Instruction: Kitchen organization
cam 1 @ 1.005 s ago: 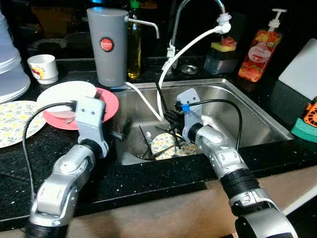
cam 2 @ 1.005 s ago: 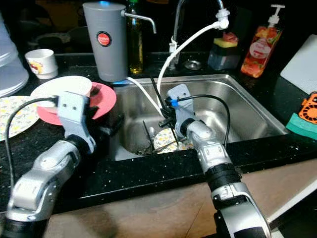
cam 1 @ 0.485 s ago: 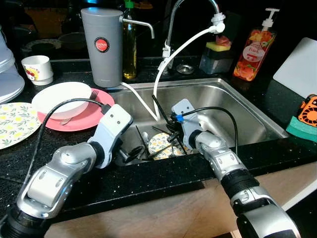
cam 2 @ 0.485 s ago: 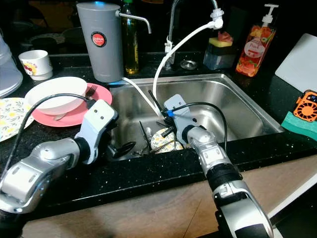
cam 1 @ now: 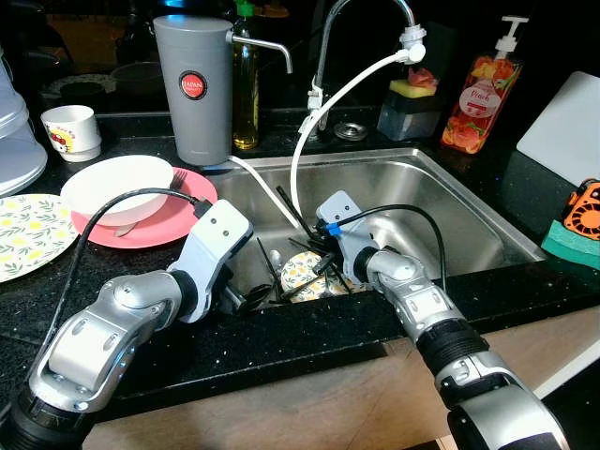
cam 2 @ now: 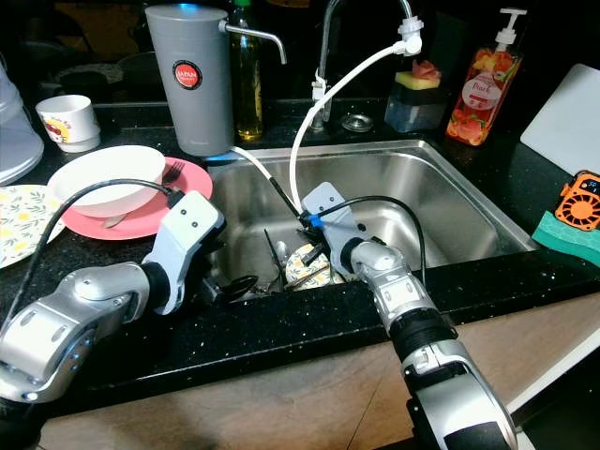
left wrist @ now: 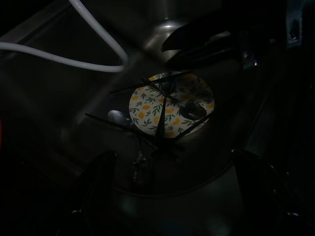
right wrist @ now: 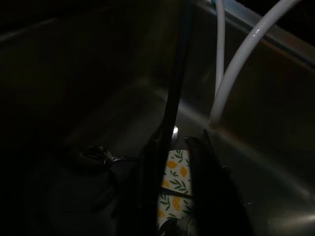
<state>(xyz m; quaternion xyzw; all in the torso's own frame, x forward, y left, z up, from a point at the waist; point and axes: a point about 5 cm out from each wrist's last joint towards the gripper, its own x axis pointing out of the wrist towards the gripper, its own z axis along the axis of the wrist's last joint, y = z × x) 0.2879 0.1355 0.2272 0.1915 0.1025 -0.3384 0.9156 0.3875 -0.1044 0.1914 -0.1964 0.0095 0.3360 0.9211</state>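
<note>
I have both arms down in the steel sink (cam 1: 469,202), lower centre of the frame. The right end effector (cam 1: 323,251) is clamped on a thin black utensil handle (right wrist: 173,105) that juts up toward the white hose (cam 1: 347,89). The left end effector (left wrist: 170,189) hangs with its fingers spread wide, short of the floral plate (left wrist: 170,105). That plate lies flat on the sink bottom under crossed black utensils and spoons. I judge it rigid, breakable and probably wet, so I'd take it by the rim once the cutlery is off.
</note>
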